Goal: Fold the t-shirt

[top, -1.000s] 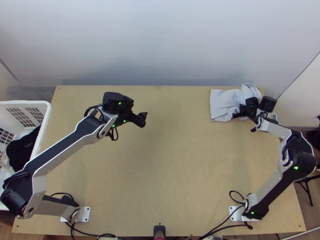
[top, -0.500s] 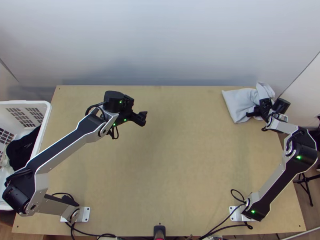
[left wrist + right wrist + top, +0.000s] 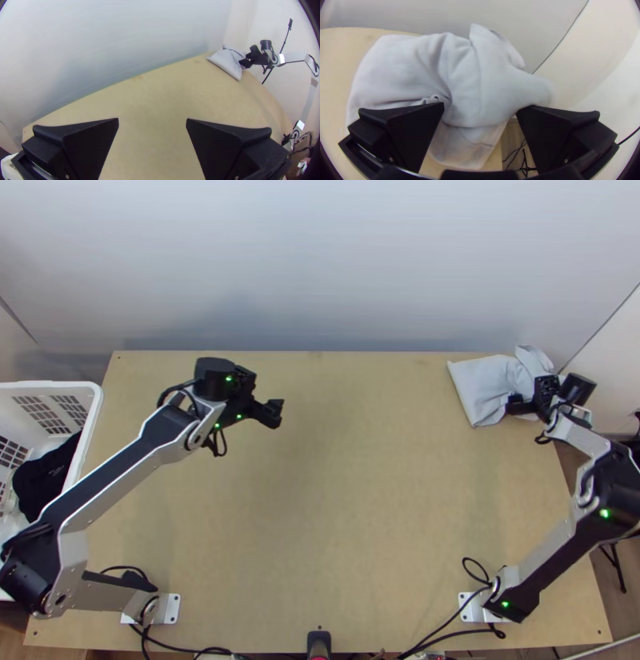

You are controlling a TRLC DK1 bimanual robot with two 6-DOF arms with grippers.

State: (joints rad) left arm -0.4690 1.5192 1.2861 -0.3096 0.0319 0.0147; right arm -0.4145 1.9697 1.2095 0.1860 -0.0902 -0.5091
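We judge the folding to be well advanced: in the top view the t-shirt (image 3: 480, 380) is a compact bundle at the far right corner of the table (image 3: 320, 500), with one part lying fairly flat and square-cornered. We cannot count the folds. The part beside the right gripper (image 3: 480, 108) is bunched and raised, and appears to reach past the table's side edge. What is left, in our judgement, is to settle that part onto the flat one, or to accept the bundle as placed and withdraw the arm. We should free the fingers from the cloth with care, since a snag could drag the fold apart or pull the garment off the corner. The right gripper's fingers stand apart, with cloth showing across the gap; we cannot tell whether either fingertip touches it. The left gripper (image 3: 152, 119) has its fingers wide apart, without cloth between them, above the table's left half. As to containers, we note a white basket (image 3: 48, 386) at the table's left side; in it lies dark cloth (image 3: 40, 484), bunched against the inner wall.
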